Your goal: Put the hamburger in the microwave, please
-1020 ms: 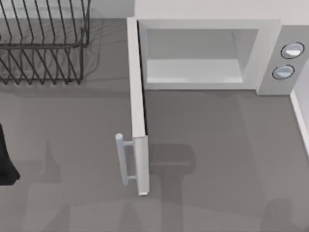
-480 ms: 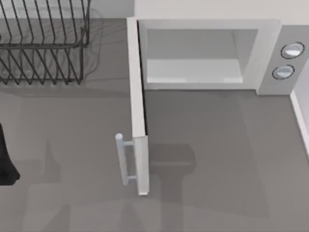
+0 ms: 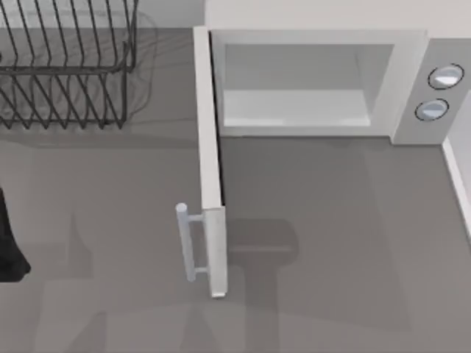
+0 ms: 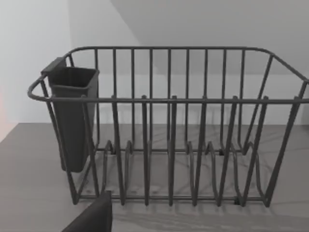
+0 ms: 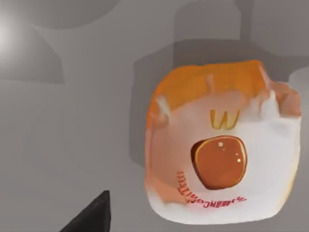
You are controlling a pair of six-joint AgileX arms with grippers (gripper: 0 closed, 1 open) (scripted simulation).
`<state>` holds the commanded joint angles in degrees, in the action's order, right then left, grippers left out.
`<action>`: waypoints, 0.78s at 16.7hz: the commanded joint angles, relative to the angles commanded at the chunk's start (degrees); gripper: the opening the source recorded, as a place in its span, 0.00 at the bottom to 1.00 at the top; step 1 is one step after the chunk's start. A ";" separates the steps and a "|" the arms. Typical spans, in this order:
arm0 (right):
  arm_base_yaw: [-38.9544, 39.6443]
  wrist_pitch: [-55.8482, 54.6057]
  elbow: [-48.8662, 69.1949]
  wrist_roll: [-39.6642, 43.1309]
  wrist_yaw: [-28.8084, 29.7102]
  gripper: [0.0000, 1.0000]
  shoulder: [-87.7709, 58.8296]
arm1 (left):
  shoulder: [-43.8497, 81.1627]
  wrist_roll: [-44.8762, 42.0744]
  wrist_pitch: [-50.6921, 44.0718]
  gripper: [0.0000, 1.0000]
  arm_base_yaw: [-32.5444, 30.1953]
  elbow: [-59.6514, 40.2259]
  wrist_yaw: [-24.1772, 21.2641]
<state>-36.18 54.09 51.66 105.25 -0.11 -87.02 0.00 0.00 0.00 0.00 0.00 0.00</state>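
Right claw state unclear, above hamburger (image 5: 219,145); microwave (image 3: 309,81) door open, cavity bare.

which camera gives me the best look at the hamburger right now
The right wrist view: the hamburger sits large and close there, lying on the grey table, its orange top, white layer and reddish patch plain. The top view gives the open microwave, the left wrist view the wire rack.

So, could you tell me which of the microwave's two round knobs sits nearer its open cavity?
The lower knob on the microwave; the upper knob lies farther toward the table's right.
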 joint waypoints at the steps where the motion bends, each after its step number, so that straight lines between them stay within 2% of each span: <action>1: -0.02 -0.73 -0.43 -0.05 0.00 1.00 -0.45 | 0.00 0.00 0.00 1.00 0.00 0.00 0.00; 9: -0.07 -18.61 -8.85 -0.26 0.02 1.00 -9.55 | 0.00 0.00 0.00 1.00 0.00 0.00 0.00; 13: -0.08 -20.56 -9.91 -0.25 0.02 1.00 -10.77 | 0.00 0.00 0.00 1.00 0.00 0.00 0.00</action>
<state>-36.26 33.53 41.75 105.00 -0.09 -97.79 0.00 0.00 0.00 0.00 0.00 0.00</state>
